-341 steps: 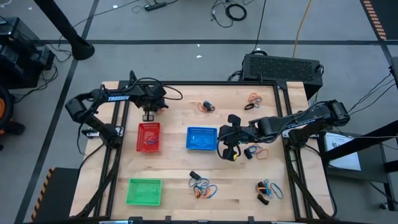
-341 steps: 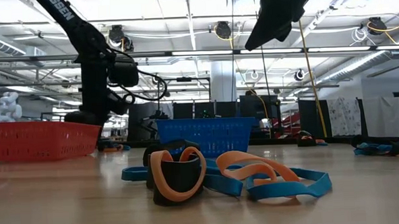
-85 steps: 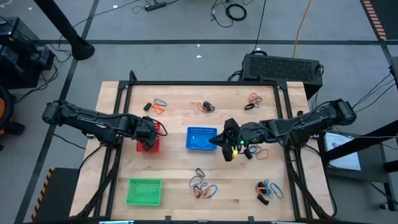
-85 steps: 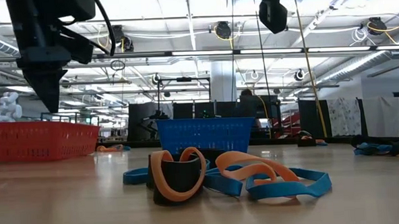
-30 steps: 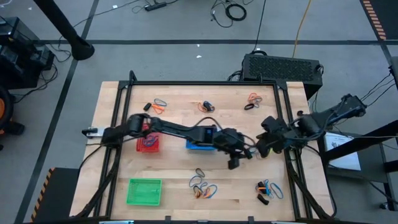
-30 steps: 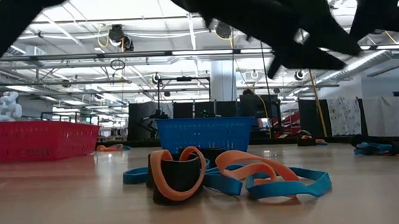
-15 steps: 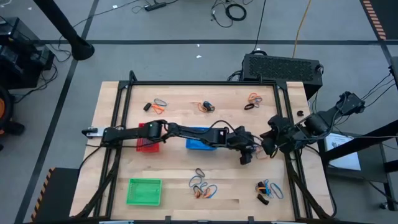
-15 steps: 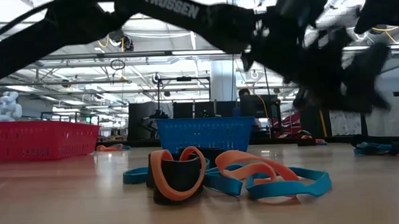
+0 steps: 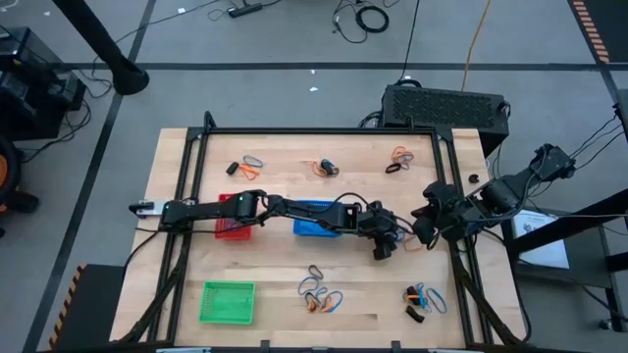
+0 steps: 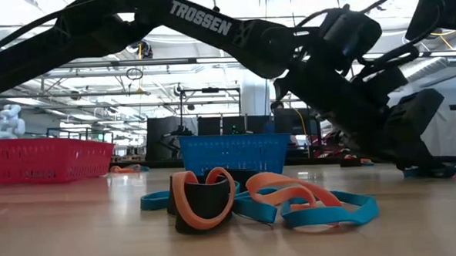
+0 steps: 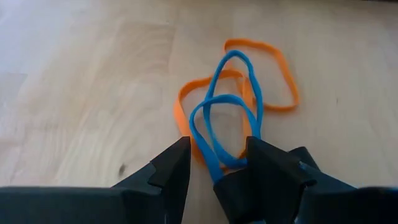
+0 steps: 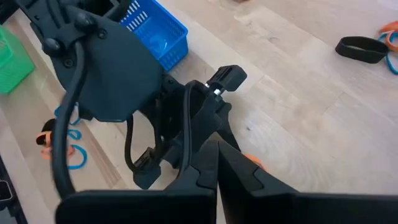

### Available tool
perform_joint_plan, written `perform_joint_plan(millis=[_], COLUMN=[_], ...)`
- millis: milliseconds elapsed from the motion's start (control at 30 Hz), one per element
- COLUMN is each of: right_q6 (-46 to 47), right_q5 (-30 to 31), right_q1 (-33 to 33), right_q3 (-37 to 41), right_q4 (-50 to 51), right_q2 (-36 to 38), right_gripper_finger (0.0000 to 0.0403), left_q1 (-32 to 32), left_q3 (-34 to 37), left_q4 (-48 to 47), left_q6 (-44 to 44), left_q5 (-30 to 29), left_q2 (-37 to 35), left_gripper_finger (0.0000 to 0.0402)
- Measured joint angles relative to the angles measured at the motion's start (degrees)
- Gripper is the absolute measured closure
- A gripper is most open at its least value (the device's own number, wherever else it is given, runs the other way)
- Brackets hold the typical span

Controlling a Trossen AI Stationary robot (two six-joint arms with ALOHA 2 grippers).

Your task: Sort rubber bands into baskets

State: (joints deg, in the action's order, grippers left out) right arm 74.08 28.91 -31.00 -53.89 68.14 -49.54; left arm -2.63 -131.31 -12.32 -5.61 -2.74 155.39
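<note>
I am reaching my left arm far across the surface [image 9: 275, 284], past the blue basket [image 9: 316, 218], because the bands I am after are lying on the side of that basket away from the red basket [image 9: 233, 218]. My left claw [image 11: 216, 163] is hanging low over a small tangle there: a blue rubber band [image 11: 225, 118] twisted across an orange rubber band [image 11: 261, 78]. The fingers are standing apart, one on each side of the near end of the blue loop, and I judge this is so that they can close on the blue one alone. They are not yet clamped on anything.

My right claw [image 12: 214, 163] is pressed together, holding nothing, and waiting just beyond that tangle from the blue basket, close to my left claw, I think to keep out of its way.

The green basket [image 9: 228, 301] is sitting near the front edge, well apart from the blue basket. More bands are lying in a pile [image 10: 254, 200] in front of the blue basket.
</note>
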Motion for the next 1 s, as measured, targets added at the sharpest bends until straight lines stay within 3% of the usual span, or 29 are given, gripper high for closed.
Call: perform_joint_plan(millis=[267, 700, 1000], right_q6=[0.24, -0.02, -0.31], right_q5=[-0.09, -0.17, -0.2], right_q1=[0.0, 0.0, 0.02], right_q3=[0.0, 0.0, 0.02], right_q4=[0.02, 0.09, 0.35], right_q2=[0.0, 0.0, -0.04], right_gripper_finger=[0.0403, 0.0403, 0.0403], left_q1=[0.0, 0.0, 0.0], left_q3=[0.0, 0.0, -2.37], left_q4=[0.06, -0.11, 0.49], left_q6=[0.0, -0.46, -4.83], left_q5=[-0.09, -0.13, 0.93], left_q2=[0.0, -0.1, -1.1], left_gripper_finger=[0.0256, 0.039, 0.0398])
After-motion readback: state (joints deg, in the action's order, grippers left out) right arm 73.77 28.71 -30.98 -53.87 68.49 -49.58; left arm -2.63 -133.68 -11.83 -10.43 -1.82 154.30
